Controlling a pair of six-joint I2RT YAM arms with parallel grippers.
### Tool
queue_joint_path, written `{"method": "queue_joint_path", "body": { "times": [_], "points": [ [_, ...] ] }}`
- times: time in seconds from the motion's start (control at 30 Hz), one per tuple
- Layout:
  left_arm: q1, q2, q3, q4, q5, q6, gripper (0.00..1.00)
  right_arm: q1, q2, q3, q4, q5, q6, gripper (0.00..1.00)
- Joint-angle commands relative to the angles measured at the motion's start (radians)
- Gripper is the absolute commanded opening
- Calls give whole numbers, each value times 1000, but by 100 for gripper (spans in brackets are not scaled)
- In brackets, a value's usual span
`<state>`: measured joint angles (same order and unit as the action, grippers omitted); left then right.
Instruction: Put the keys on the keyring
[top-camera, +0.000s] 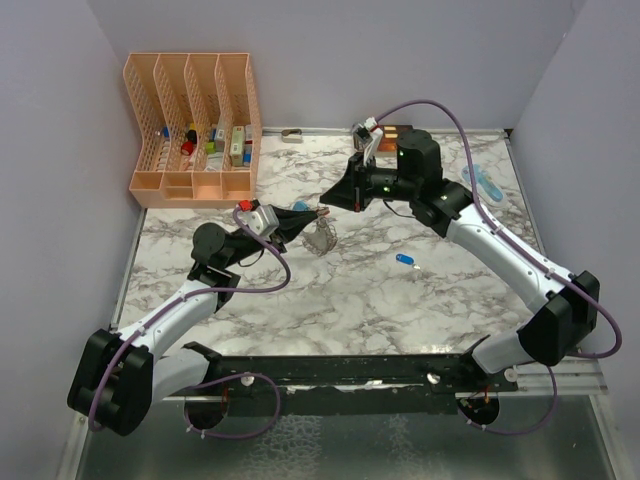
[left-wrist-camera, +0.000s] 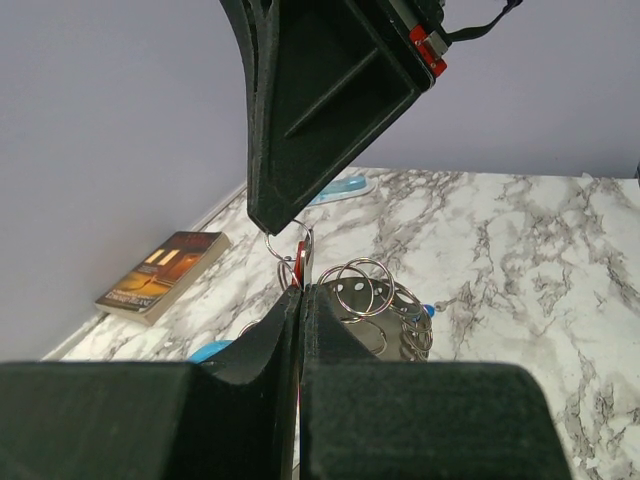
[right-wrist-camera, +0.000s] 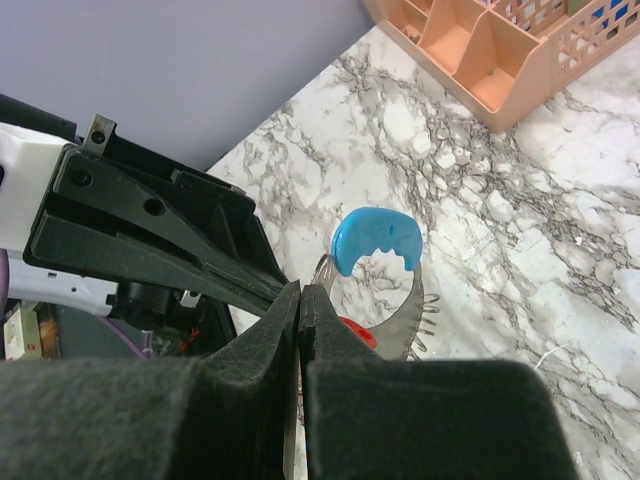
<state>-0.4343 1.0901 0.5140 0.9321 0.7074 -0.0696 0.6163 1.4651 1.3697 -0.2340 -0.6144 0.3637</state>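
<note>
Both grippers were bunched up together over the middle of the marble table. Left gripper had its jaws pressed together, pinching the red key right at the tips, red tag poking out of the gap. Right gripper was clamped tight too, and its tip sat just above a thin loop of the keyring, but I couldn't tell if it was actually gripping that loop. Rest of the rings bunched just behind the red key, with the light-blue strap curling up beside the right fingers. Dark blue key lay alone on the marble, well apart from the grippers. Peach desk organizer sat in the far left corner, and a book was against the back wall
</note>
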Motion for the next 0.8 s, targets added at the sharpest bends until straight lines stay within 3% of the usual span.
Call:
{"method": "queue_joint_path", "body": {
  "times": [0.0, 0.77],
  "points": [
    [-10, -16, 12, 89, 3, -12, 0, 5, -33, -13, -9, 41, 10, 1],
    [-10, -15, 8, 119, -6, -31, 0, 5, -53, -70, 36, 32, 34, 1]
  ]
}}
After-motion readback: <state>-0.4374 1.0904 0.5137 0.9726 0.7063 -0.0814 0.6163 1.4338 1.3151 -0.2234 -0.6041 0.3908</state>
